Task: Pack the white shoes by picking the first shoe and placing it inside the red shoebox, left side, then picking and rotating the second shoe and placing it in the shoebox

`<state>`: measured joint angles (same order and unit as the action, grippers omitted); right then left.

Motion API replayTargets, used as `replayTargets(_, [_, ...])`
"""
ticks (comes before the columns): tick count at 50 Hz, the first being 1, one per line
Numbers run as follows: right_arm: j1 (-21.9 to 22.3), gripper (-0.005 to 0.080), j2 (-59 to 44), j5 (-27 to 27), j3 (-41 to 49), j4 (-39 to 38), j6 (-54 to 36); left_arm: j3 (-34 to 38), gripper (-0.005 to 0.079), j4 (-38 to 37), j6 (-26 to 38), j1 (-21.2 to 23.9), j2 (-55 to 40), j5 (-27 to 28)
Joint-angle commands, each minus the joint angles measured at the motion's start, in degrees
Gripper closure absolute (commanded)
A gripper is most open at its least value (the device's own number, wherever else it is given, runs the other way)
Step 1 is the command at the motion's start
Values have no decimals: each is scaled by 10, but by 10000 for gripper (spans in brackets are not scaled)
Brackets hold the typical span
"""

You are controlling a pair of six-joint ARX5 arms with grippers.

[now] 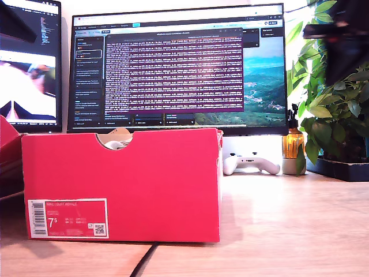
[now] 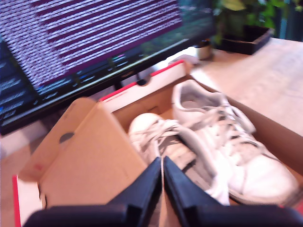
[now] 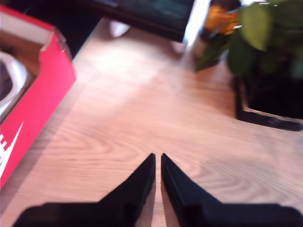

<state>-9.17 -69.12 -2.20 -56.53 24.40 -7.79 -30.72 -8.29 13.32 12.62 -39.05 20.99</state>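
The exterior view sits low on the counter [image 1: 288, 219], close to the red shoebox [image 1: 121, 184], facing the monitor [image 1: 179, 69]. The first wrist view looks steeply down into the same box [image 2: 156, 85] from just above, toward that monitor [image 2: 90, 38]. The second wrist view hangs over bare counter [image 3: 156, 118], sharing the box's corner [image 3: 42, 90] and the potted plant [image 3: 265, 52].

A desk in an office or home workroom: a wooden desktop [image 1: 288, 219] carries a wide monitor [image 1: 179, 66] full of terminal text, a second screen [image 1: 29, 63] beside it, a white game controller [image 1: 251, 163] and potted plants [image 1: 337, 115]
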Motion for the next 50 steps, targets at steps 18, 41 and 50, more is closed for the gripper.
replayTargets(18, [10,765,160,-54,269,-238,3,121,761,119,-93,-55,55,-74])
replayTargets(41, [116,765,161,-12,474,-466,32,260,761,210,-94,-57,153,-99])
replayTargets(50, [143,764,166,38,499,-488,44,290,761,223,-95,-60,167,-104])
